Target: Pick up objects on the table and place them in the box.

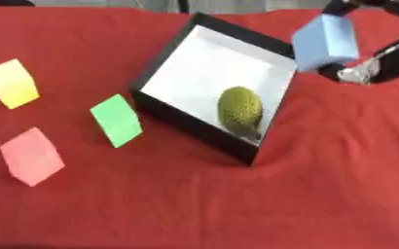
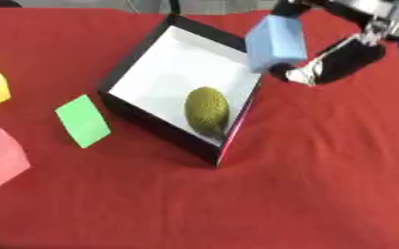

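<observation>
Right hand point(image 2: 339, 46) clamped on blue block point(image 2: 275, 43) at box's point(image 1: 156, 63) far-right corner.
Bumpy green fruit point(image 1: 240, 109) inside box; yellow block point(image 1: 12, 83), green block point(image 1: 116, 120) and pink block point(image 1: 32, 156) lie left.

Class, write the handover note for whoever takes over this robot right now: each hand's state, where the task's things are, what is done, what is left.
Right hand: shut on the blue block, held in the air at the box's far right corner.
Left hand: not in view.
Done: green bumpy fruit lies inside the box.
Left: release the blue block into the box, then collect the yellow block, green block and pink block, all on the red cloth left of the box.
</observation>
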Motion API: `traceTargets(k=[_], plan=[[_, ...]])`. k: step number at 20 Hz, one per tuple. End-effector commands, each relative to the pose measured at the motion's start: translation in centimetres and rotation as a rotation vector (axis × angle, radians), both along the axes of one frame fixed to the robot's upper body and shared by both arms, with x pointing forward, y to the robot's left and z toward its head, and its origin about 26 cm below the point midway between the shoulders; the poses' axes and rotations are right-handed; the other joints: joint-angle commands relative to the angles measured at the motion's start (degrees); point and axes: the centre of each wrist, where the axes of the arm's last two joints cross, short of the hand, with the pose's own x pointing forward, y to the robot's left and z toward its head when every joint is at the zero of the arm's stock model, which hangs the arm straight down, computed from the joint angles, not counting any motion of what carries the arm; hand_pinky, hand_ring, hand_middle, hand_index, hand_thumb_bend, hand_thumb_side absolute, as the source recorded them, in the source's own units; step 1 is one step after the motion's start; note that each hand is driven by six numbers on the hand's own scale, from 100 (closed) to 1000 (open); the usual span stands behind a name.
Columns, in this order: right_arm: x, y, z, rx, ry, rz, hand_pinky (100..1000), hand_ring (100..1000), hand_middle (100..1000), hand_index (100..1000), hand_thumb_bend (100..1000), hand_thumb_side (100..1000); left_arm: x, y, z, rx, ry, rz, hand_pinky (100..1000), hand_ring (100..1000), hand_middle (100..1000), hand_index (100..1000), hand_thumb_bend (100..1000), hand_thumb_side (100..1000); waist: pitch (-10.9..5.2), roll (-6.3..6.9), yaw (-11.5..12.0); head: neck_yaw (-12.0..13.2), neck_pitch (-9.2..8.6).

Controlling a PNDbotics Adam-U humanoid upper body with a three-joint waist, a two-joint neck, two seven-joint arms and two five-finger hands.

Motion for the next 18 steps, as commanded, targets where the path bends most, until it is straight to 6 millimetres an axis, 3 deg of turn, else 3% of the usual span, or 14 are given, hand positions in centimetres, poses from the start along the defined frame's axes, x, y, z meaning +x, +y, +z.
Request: traceTargets(k=[1,7,13,15,18], plan=[[2.0,2.4,0.7,-0.072,0.032,0.051,813,708,481,618,341,100,-0.5,0.1,2.5,0.060,-0.075,0.005,716,756,737,781,391,637,-1.46,0.09,0.3,-0.8,0.37],[8.9,5.1,-2.2,-0.205,0.099,0.031,811,716,501,640,371,100,-0.8,-0.5,3.6,0.067,-0.117,0.011,717,757,736,781,399,630,-1.54,-0.07,1.4,-2.1,0.11],[11.7,5.3,-4.6,-0.262,0.106,-0.002,812,742,562,699,421,135,-0.8,-0.5,3.3,0.055,-0.106,0.008,715,756,735,780,401,634,-1.32,0.09,1.5,-2.3,0.25],[11.8,5.4,-5.0,-0.295,0.096,0.014,877,899,808,904,472,355,-0.7,-0.6,3.2,0.053,-0.100,0.003,715,756,733,780,399,636,-1.31,0.11,1.4,-2.1,0.46],[11.9,4.8,-5.2,-0.319,0.093,0.029,906,967,893,955,487,365,-0.7,-0.5,2.9,0.050,-0.086,0.000,715,756,734,780,400,639,-1.35,0.16,1.2,-1.8,0.49]])
